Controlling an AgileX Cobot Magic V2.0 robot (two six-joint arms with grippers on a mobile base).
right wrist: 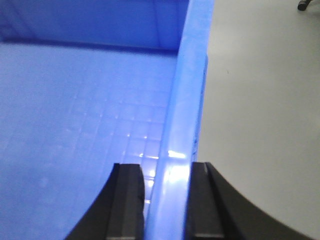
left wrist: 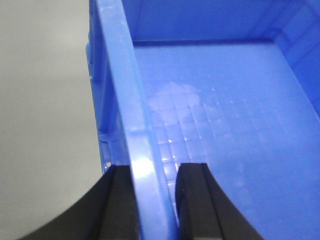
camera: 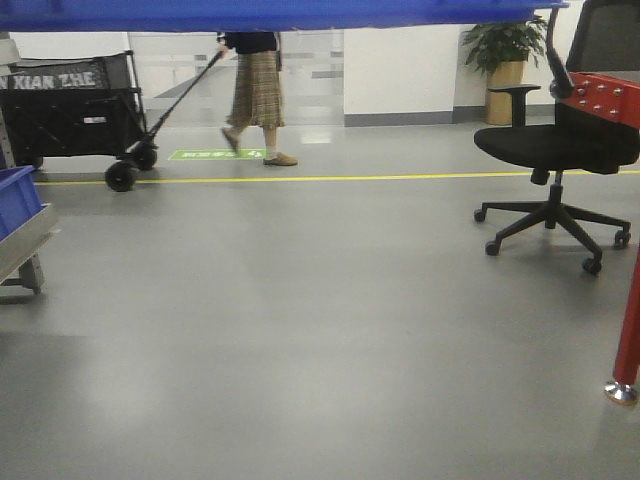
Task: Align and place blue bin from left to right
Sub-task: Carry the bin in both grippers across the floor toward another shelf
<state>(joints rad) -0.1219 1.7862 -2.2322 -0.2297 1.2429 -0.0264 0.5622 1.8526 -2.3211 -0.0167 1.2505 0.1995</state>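
blue bin (left wrist: 225, 100) — one | left gripper (left wrist: 154, 172) pinching its rim | right gripper (right wrist: 165, 172) pinching opposite rim — two holds

blue bin (camera: 280, 12) cropped to top strip, person (camera: 255, 90) cut off above chest

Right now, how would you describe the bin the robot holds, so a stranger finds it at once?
Above the grey floor, the blue bin spans the top edge of the front view. The left hand and the right hand each clamp one side wall. Unlike the other bin on the metal rack at the left, it is gripped on both sides, its visible floor bare.
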